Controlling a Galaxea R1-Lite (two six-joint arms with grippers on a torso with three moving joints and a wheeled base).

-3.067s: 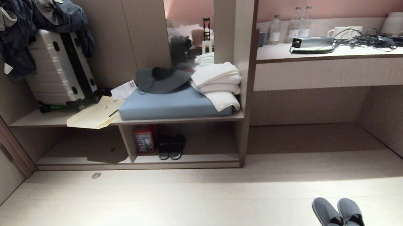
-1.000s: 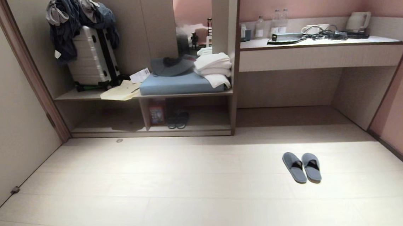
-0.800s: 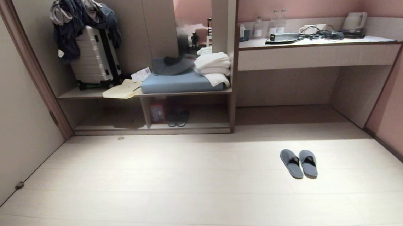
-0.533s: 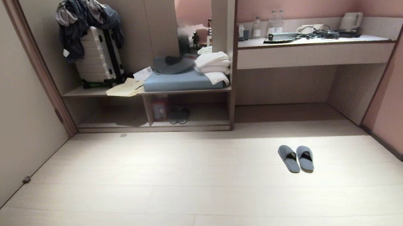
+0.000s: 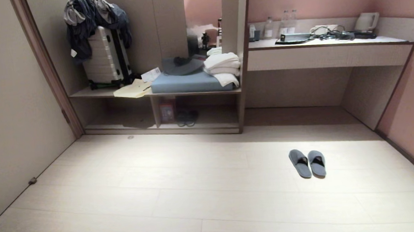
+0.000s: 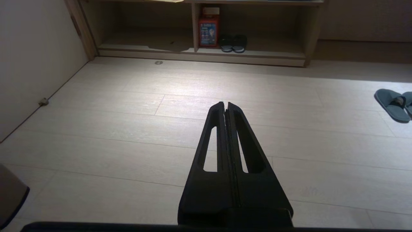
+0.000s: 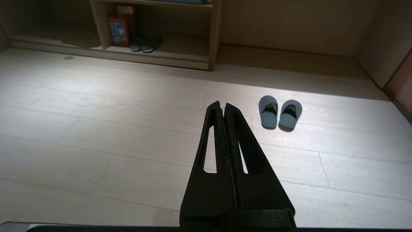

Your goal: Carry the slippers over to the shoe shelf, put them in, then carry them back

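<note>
Nearest to the robot, the left pincer (image 6: 225,104) and the right pincer (image 7: 222,104) both hang over the pale floor (image 5: 168,191) with their fingers pressed together, and neither one has hold of anything. A little farther out on the floor, toward the right side of the room, the slippers (image 5: 307,163) lie side by side, almost touching each other, soles down. They are well apart from the shoe shelf (image 5: 207,121), which is at the far side of the floor, under the bench board. Inside the shelf, a dark pair of slippers (image 5: 186,118) stands just beside a red box (image 5: 167,110), next to the upright divider. Above them are a blue cushion (image 5: 190,82), folded white towels (image 5: 222,68) and a silver suitcase (image 5: 106,59). On the right, the tabletop (image 5: 327,42) carries bottles (image 5: 268,28) and a kettle (image 5: 366,22).
</note>
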